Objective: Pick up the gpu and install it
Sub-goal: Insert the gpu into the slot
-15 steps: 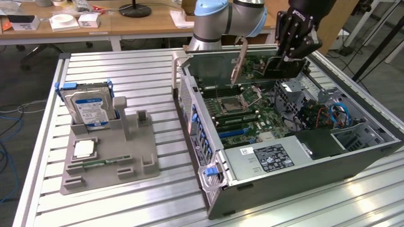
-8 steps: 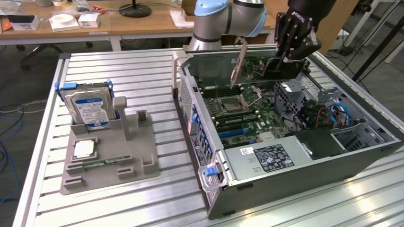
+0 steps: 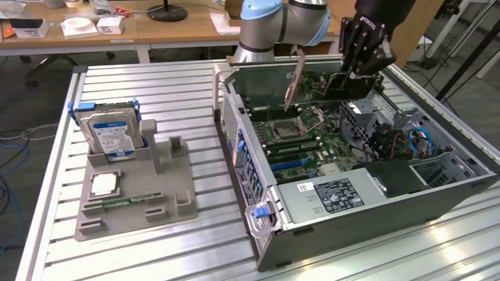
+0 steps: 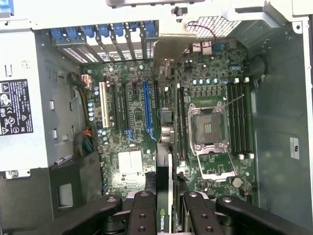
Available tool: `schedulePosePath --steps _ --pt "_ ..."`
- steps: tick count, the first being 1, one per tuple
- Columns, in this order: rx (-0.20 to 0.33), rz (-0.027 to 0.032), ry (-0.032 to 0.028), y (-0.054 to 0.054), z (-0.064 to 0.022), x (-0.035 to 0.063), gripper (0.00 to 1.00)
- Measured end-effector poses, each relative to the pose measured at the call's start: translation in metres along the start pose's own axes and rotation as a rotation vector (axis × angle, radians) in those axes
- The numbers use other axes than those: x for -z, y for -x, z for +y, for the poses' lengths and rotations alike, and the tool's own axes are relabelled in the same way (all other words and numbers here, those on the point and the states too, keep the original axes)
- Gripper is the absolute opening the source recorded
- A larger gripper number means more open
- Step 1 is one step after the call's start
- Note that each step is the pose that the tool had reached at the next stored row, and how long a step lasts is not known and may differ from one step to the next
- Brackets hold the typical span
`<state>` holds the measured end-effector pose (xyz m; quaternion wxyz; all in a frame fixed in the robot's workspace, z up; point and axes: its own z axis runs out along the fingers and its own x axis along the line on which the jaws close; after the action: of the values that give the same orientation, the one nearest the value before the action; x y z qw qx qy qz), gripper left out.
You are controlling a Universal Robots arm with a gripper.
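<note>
Held by the claw [image 3: 353, 75], whose fingers are pinched on its upper edge, the graphics card [image 3: 343, 86] is hung upright in the air over the open computer case [image 3: 469, 181], well above the motherboard [image 3: 312, 146]. Its silver bracket [image 3: 295, 76] is pointed toward the rear wall of the case.

In the wrist view the card is seen edge-on, running down the middle between the two finger sets [image 4: 142, 215], with its line falling just beside the long blue slot [image 4: 146, 105] rather than over it.

For this step to be done well, it is judged that the card should be kept square and upright, its bottom edge brought parallel to and directly over the blue slot, and its bracket matched to the rear openings under the blue clips [image 4: 105, 32]. The processor socket [image 4: 209, 128] and its raised lever should be kept clear of.

An NVIDIA logo [image 4: 163, 221] can be read on the card's edge. The label on the power supply [image 3: 338, 194] and the blue one on the hard drive [image 3: 113, 133] cannot be read.
</note>
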<state>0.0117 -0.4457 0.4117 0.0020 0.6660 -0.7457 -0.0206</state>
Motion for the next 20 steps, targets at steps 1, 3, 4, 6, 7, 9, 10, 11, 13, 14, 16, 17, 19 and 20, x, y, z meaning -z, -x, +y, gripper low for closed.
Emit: schedulePosePath --steps 1,3,4,6,7,9,10,11,13,14,16,17,19,20 --pt "0.000 0.0000 -0.0001 0.0000 0.0001 -0.0004 0.26" --pt "0.000 0.0000 -0.0002 -0.0001 0.0003 -0.0012 0.26" --pt "0.000 0.0001 -0.0002 -0.0001 0.0004 -0.0016 0.26" --pt "0.000 0.0000 -0.0004 -0.0001 0.0007 -0.0024 0.26" --pt "0.000 0.0000 -0.0005 -0.0002 0.0008 -0.0029 0.26" --pt "0.000 0.0000 -0.0007 -0.0002 0.0010 -0.0037 0.26" --pt "0.000 0.0000 -0.0008 -0.0002 0.0012 -0.0041 0.26" --pt "0.000 -0.0001 -0.0009 -0.0003 0.0013 -0.0045 0.26" --pt "0.000 -0.0001 -0.0011 -0.0003 0.0016 -0.0053 0.26" --pt "0.000 -0.0001 -0.0011 -0.0003 0.0016 -0.0058 0.26" --pt "0.000 -0.0001 -0.0012 -0.0004 0.0018 -0.0067 0.26" --pt "0.000 0.0000 -0.0012 -0.0004 0.0019 -0.0070 0.26" --pt "0.000 -0.0001 -0.0013 -0.0004 0.0021 -0.0078 0.26" --pt "0.000 -0.0001 -0.0013 -0.0005 0.0022 -0.0082 0.26"
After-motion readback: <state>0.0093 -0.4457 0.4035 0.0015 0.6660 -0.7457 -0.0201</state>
